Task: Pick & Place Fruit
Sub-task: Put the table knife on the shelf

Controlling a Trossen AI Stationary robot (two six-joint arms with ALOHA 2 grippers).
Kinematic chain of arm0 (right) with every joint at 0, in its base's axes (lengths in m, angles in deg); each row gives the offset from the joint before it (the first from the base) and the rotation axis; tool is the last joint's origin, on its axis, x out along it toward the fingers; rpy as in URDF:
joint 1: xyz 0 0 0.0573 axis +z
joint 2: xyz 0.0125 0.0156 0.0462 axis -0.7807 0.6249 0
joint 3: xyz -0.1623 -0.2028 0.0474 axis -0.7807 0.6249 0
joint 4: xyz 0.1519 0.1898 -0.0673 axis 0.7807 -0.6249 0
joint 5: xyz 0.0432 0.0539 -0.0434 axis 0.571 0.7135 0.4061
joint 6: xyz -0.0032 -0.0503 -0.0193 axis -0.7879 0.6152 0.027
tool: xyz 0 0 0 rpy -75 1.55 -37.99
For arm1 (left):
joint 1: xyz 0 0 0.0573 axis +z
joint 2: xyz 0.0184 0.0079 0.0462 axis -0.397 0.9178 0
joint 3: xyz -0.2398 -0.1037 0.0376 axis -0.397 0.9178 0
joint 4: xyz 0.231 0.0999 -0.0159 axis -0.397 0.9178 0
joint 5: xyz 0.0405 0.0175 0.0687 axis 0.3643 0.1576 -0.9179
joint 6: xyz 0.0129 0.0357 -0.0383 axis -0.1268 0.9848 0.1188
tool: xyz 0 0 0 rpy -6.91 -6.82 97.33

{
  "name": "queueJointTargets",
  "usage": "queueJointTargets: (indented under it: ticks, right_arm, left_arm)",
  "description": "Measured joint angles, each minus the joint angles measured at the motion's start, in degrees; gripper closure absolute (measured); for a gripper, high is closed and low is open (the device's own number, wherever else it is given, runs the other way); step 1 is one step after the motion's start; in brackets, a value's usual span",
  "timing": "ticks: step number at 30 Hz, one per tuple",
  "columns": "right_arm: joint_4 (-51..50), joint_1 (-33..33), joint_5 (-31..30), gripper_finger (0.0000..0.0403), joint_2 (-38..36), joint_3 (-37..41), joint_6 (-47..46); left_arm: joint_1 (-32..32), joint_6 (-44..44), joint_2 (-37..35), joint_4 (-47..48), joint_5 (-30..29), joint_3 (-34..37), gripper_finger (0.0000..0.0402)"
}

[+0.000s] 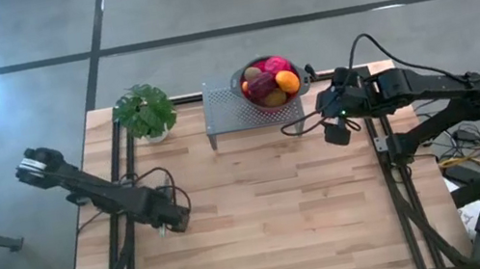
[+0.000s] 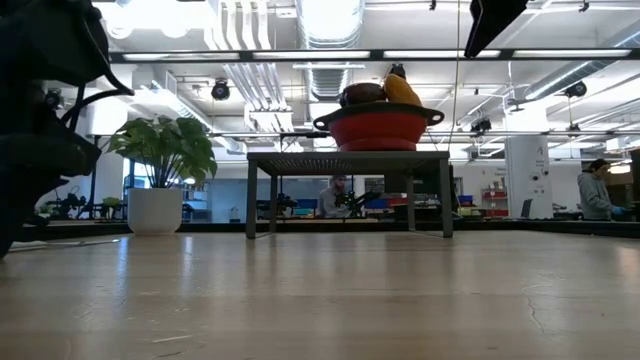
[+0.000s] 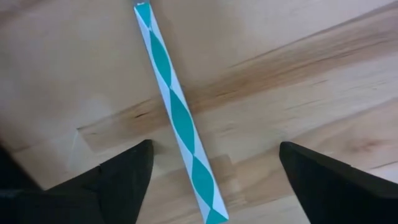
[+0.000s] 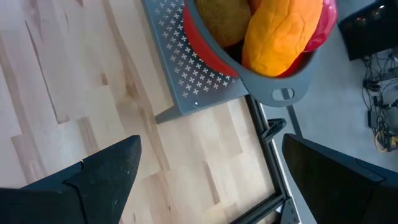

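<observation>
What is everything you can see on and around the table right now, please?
Colander bowl: one, red, on the rack at the table's far edge.
Toy fruit: several, orange, brown and pink, piled in the colander.
Rack: one, grey perforated metal, far edge, centre.
Potted plant: one, green leaves in a white pot, left of the rack.
Striped strip: one, teal and white, flat on the wood under the left gripper.
Table: one, light wood.
People: at least two, in the room beyond.
Left gripper: open, near the table's left side.
Right gripper: open, right of the rack.

A red colander bowl [image 1: 266,101] is showing orange [image 4: 281,34], brown [image 4: 225,20] and perhaps pink fruit [image 1: 276,64], the grey stand [image 4: 180,65] is carrying cross-shaped holes, and a white strip [image 3: 178,116] is wearing teal waves.
</observation>
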Motion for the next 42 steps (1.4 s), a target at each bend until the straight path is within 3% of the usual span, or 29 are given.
queueJointTargets:
  ticks: [23, 29, 42]
  right_arm:
    - [1.2, 0.0, 0.0, 0.0019, 0.0, 0.0, 0.2]
    - [1.3, 0.0, 0.0, 0.0019, 0.0, 0.0, 0.2]
    - [1.1, 0.0, 0.0, 0.0019, 0.0, 0.0, 0.2]
  left_arm:
    - [0.9, -4.5, 0.1, -1.0, 3.0, 0.1, 0.0347]
    - [1.0, -2.4, -0.2, -1.2, 2.1, -1.5, 0.0361]
    - [1.0, 3.2, -5.0, 3.5, -13.3, -18.2, 0.0358]
